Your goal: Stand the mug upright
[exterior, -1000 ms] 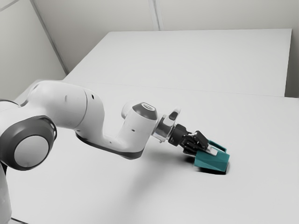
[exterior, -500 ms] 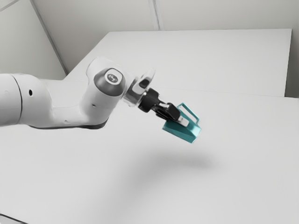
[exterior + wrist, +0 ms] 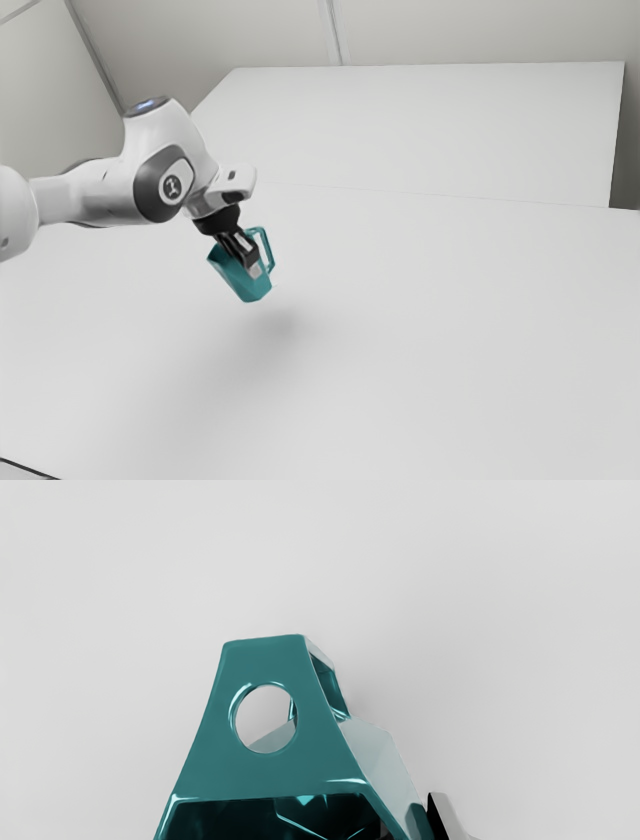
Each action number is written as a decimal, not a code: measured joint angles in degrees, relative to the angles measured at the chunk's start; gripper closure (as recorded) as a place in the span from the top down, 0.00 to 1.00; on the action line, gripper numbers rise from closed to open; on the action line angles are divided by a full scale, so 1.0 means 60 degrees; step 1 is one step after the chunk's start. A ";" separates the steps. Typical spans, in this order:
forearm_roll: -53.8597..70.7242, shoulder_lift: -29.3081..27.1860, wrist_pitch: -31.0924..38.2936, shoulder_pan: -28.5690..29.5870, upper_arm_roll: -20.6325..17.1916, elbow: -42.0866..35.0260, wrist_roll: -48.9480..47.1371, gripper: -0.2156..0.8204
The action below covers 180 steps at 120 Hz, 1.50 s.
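Holding a glossy, teal, angular mug (image 3: 238, 281) aloft and tilted above a smooth white worktop (image 3: 430, 390)

The black two-finger tool (image 3: 253, 266) is clamped on the mug and bears it in the air, well clear of the worktop. A soft grey shadow (image 3: 275, 326) lies on the surface below. The white arm with dark grey joint covers (image 3: 105, 192) enters from the exterior view's left, and the tool slants down from its end.

The mug leans rather than standing level: its mouth end is up toward the exterior view's left, and its base end points down toward the exterior view's right. The angular teal handle (image 3: 268, 250) is on the side facing the exterior view's right.

In the wrist view, the mug's dark open mouth faces the hand. Beside the mouth is a flat teal panel (image 3: 270, 775) with a round hole through it, and the pale ground shows through the hole. A pale grey fingertip (image 3: 444, 810) with a black inner face stands against the mug's outer wall.
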 joint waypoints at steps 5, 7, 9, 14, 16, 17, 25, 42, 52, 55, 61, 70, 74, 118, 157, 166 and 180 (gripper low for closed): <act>0.0364 -0.0007 0.0001 0.0004 0.0000 -0.0069 -0.0165 0.04; 0.0505 -0.0008 0.0001 0.0003 0.0000 -0.0103 -0.0230 0.04; 0.0633 -0.0009 0.0002 0.0002 0.0000 -0.0133 -0.0294 0.04; 0.0932 -0.0002 0.0004 0.0000 0.0000 -0.0214 -0.0450 0.04; 0.1043 0.0005 0.0009 0.0000 0.0000 -0.0238 -0.0510 0.04; 0.1095 0.0011 0.0013 -0.0001 0.0000 -0.0250 -0.0539 0.04; 0.1442 0.0115 0.0081 -0.0001 0.0000 -0.0310 -0.0760 0.04; 0.1894 0.0482 0.0429 -0.0003 0.0000 -0.0415 -0.1158 0.04; 0.2025 0.0675 0.0725 -0.0006 0.0001 -0.0518 -0.1357 0.03; 0.2051 0.0714 0.0810 -0.0007 0.0001 -0.0541 -0.1413 0.03; 0.2091 0.0779 0.0971 -0.0009 0.0000 -0.0565 -0.1519 0.03; 0.2129 0.0846 0.1229 -0.0012 -0.0002 -0.0577 -0.1665 0.03; 0.2140 0.0880 0.1342 -0.0014 -0.0003 -0.0573 -0.1726 0.03; 0.2176 0.1308 0.2043 -0.0114 0.0029 -0.0606 -0.2234 0.03; 0.2178 0.1452 0.2306 -0.0136 0.0018 -0.0729 -0.2500 0.03; 0.2135 0.1453 0.2318 -0.0128 0.0009 -0.0729 -0.2509 0.08; 0.2050 0.1454 0.2313 -0.0119 -0.0001 -0.0728 -0.2461 0.17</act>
